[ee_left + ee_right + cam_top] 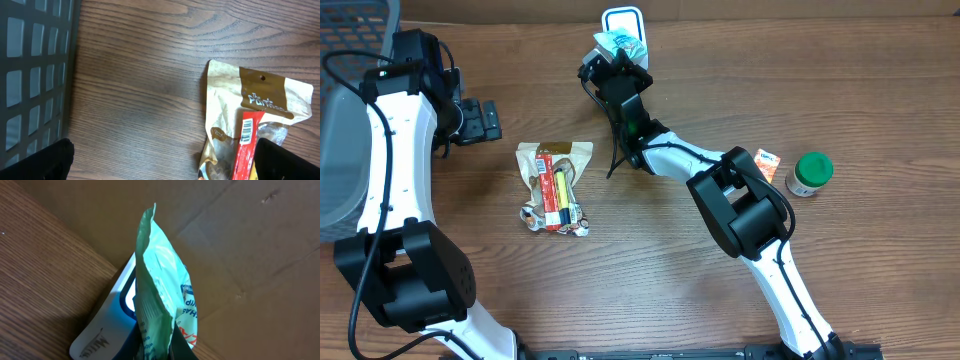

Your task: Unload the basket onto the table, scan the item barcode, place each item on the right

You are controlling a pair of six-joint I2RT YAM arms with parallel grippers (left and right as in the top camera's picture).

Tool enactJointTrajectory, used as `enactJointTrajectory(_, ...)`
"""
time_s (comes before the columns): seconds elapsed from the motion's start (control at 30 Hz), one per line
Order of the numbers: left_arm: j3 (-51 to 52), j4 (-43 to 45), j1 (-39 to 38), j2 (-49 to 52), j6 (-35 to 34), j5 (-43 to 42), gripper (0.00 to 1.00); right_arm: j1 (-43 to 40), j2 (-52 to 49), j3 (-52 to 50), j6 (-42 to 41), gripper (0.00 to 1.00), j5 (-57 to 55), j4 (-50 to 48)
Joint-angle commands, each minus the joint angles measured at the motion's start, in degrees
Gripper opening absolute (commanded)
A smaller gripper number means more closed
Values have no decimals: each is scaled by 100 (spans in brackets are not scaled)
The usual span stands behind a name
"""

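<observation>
Overhead: wood-grain table (880, 280) (cardboard wall (770, 8) behind scanner (621, 17))

Three camera views of one wooden table (880, 80): one from above, two from the wrists.
The whole tabletop is seen straight down and from afar by the overhead camera. The left wrist view is taken close above the wood, facing down; its brown pouch (260, 100) and grey basket (30, 75) are shared with the overhead. The right wrist view is set very near, aimed across the table at cardboard (260, 240); its green packet (160, 295) and scanner (100, 335) are shared likewise.
</observation>
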State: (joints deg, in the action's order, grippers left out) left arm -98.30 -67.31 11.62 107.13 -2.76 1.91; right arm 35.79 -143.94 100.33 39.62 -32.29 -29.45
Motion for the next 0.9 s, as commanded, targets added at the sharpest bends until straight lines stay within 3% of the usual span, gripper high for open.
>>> enactJointTrajectory(0.0, -118, 9, -55, -107, 87, -44, 100, 31, -83, -46, -61, 4, -240, 66)
enactJointTrajectory(0.17, -118, 9, -57, -107, 87, -46, 100, 48, 345, -46, -177, 3, -782, 98)
enactJointTrajectory(0.3, -118, 9, -55, -107, 87, -44, 100, 79, 1102, -46, -1001, 4, -844, 1008)
enactJointTrajectory(0.6, -118, 9, -57, -107, 87, -44, 100, -90, 3040, -46, -4172, 4, 424, 5318)
enactJointTrajectory(0.87, -118, 9, -57, -107, 87, -44, 100, -662, 3366, -125, -4428, 4, 2771, 8994)
